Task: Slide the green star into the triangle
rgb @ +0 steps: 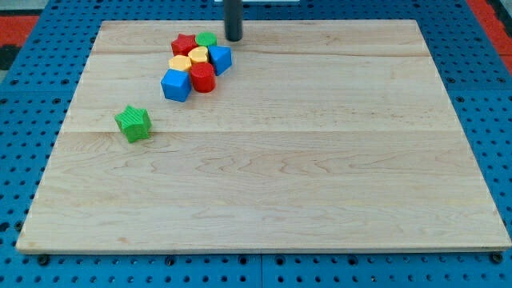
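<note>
The green star [133, 122] lies alone on the wooden board [264, 200], left of centre. A tight cluster sits near the view's top: a red star [183, 43], a green round block [207, 38], two yellow blocks [179, 63] [198, 55], a red cylinder [202, 78], a blue cube [175, 84] and a blue block [220, 58] that may be the triangle; its shape is unclear. My tip [233, 38] stands at the view's top, just right of the green round block and above the blue block, far from the green star.
The board lies on a blue perforated table [24, 160] that shows on all sides. Red patches [488, 12] show at the top corners.
</note>
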Controlling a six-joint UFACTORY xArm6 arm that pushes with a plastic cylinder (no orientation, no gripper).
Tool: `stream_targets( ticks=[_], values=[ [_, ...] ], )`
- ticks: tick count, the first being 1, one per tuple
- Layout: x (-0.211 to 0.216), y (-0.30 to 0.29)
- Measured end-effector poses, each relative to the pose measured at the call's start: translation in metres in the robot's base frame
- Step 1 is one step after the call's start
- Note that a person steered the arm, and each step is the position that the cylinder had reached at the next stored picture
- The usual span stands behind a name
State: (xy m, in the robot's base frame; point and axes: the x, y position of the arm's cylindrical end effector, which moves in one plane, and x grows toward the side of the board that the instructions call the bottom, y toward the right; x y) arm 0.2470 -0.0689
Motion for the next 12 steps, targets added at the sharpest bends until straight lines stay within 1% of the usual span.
stream_targets(
  ticks=[1, 2, 3, 4, 5, 6, 8, 10, 11, 12],
  values=[
    [0.007, -0.034],
    [0.001, -0.024],
    [-0.015, -0.034],
    [-0.011, -0.121],
    [-0.011, -0.146],
    [0.004, -0.144],
    [0.026, -0.109],
    [0.028, -0.078],
    [0.058, -0.162],
    [0.180, -0.168]
  ],
)
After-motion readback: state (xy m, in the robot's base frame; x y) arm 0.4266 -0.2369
